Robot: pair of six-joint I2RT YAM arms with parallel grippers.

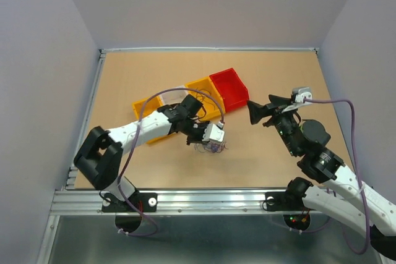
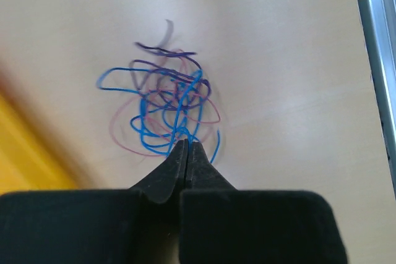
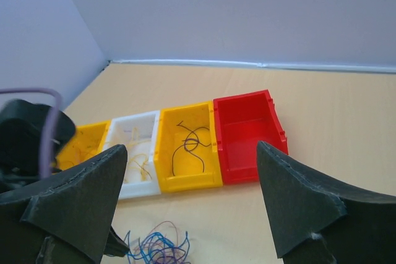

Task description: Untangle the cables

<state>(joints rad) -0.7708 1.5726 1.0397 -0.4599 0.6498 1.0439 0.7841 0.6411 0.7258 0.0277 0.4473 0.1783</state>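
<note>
**Top view.** My left gripper [image 1: 213,143] is already lifting the cables [image 1: 210,148], a small wad just near of the bin row. My right gripper [image 1: 253,113] hangs beside the red bin [image 1: 230,91].

**Left wrist view.** The jaws are closed at the wad's near edge, apparently on a blue strand [image 2: 148,143]. I judge this to be the step of pinching out one strand. A fast lift to draw it free is already under way.

**Right wrist view.** The jaws are wide apart and hold nothing. The wad is cut off at the near edge, and a finger partly hides the leftmost bin [image 3: 83,146].
</note>
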